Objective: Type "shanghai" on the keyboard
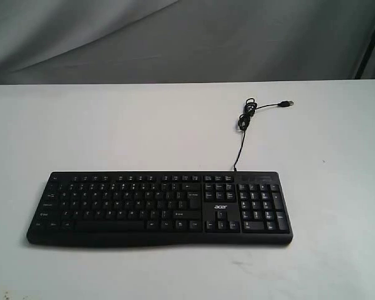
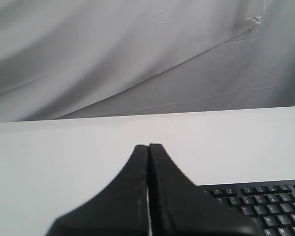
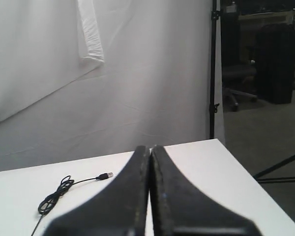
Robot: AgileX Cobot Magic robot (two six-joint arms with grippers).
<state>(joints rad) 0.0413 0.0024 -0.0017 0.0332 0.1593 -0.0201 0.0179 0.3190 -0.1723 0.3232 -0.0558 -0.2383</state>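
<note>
A creased grey cloth backdrop (image 1: 175,37) hangs beyond both pairs of jaws. Under them spreads the white tabletop (image 1: 112,125). The black keyboard (image 1: 159,208) lies flat on it with its number pad towards the right jaws' side. Part of its key rows shows close beside the left jaws, on the side towards the right arm. They do not touch it. The left jaws are pressed together with nothing between them. The right jaws are likewise pressed together on nothing. The thin black cable (image 1: 245,119) runs from the keyboard's far edge to a loose coil ahead of the right jaws, apart from them. Its USB plug (image 1: 288,103) lies bare on the tabletop just past the coil.
</note>
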